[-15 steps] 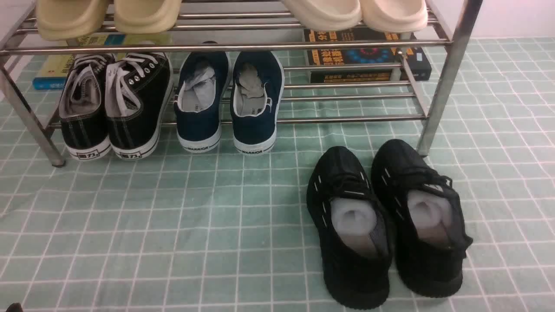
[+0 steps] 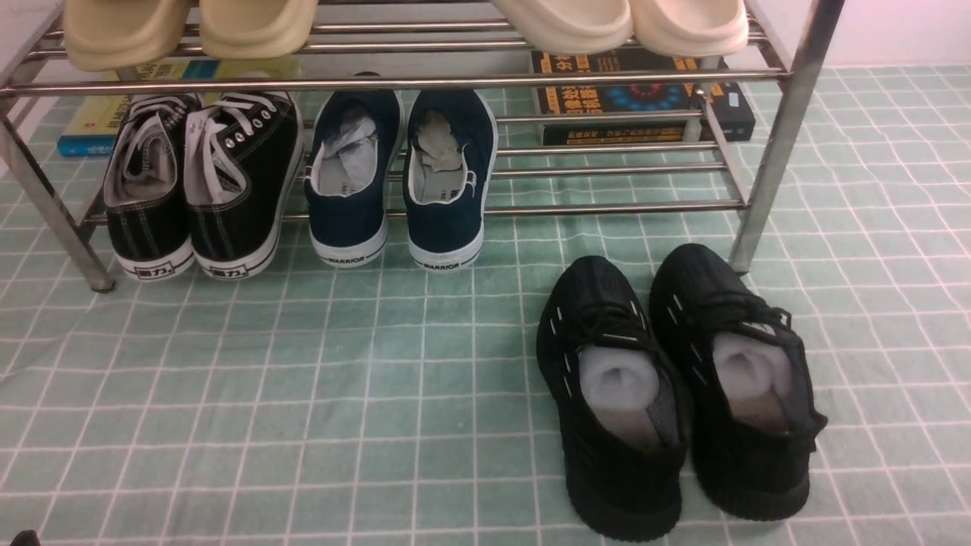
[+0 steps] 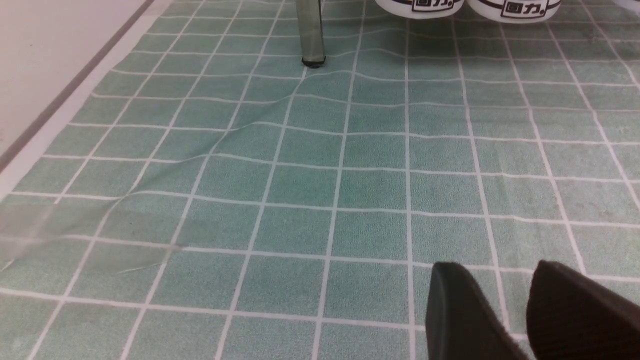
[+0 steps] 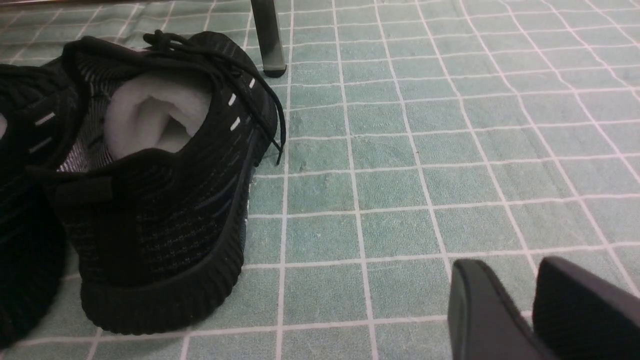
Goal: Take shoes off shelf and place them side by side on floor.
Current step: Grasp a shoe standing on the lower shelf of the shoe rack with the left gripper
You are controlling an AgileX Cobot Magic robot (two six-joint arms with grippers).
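Observation:
The shoes, a navy blue slip-on pair with white "WARRIOR" soles, stand side by side on the shelf's [image 2: 607, 206] lower tier: left one [image 2: 349, 182], right one [image 2: 449, 189], heels toward me, paper stuffing inside. Only the tip of my left gripper shows in the front view. In the left wrist view my left gripper [image 3: 492, 274] hangs low over the green grid floor [image 3: 310, 180], open and empty. My right gripper [image 4: 505, 267] is also open and empty above the floor [image 4: 400, 175], apart from the black knit sneaker [image 4: 165, 190] beside it.
Black lace-up sneakers [image 2: 197, 182] sit left of the navy pair on the lower tier. Two black knit sneakers [image 2: 614, 402] [image 2: 740, 387] stand on the floor front right. Slippers [image 2: 190, 26] [image 2: 622, 23] fill the top tier. Books [image 2: 645, 98] lie behind. Shelf legs [image 3: 310, 30] [image 4: 268, 35] stand ahead.

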